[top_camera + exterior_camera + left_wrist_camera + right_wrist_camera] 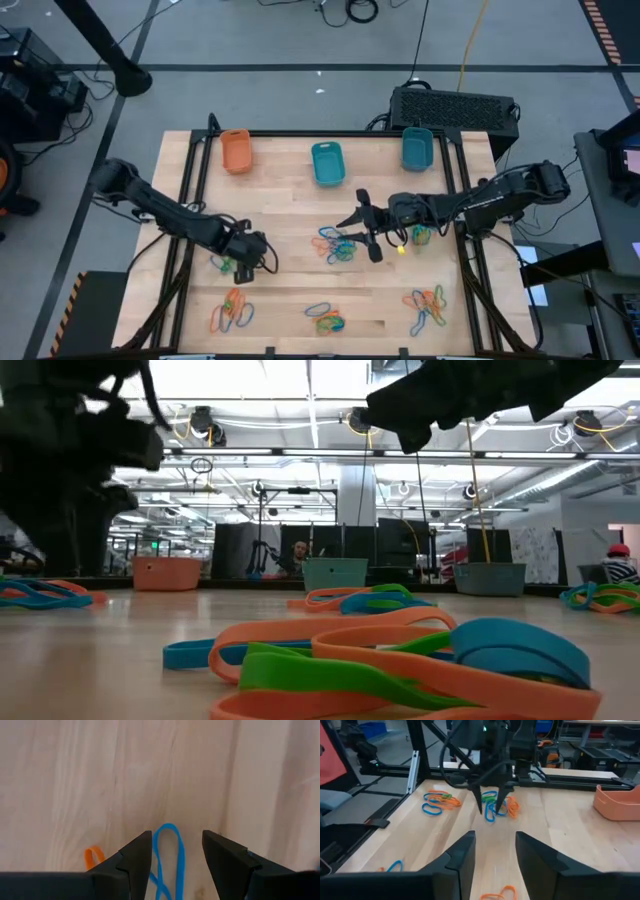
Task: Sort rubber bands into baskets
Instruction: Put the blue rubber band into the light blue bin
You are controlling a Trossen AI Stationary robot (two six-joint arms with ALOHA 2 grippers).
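**Rubber bands on the table, bins at the back**

Closest to the front edge of the wooden table (290,205) lie three little heaps of rubber bands: one on the left (232,312), one in the middle (325,318), and one on the right (426,306). They are orange, blue, green and a bit yellow.

Farther in, the left gripper (243,268) points down at a small clump of bands on the left side. Its fingers (135,857) stand apart, and a blue band (167,852) lies flat on the wood between them. It is not pinched. An orange band (93,856) lies just beside it.

Near the middle, the right gripper (366,228) hangs over the table beside another heap of bands (336,245). Its fingers (462,855) are apart and hold nothing.

At the far edge stand the baskets in a row: the orange basket (236,150) on the left, a teal basket (327,162) in the middle, and another teal basket (417,148) on the right. A black box (455,108) sits behind the table.
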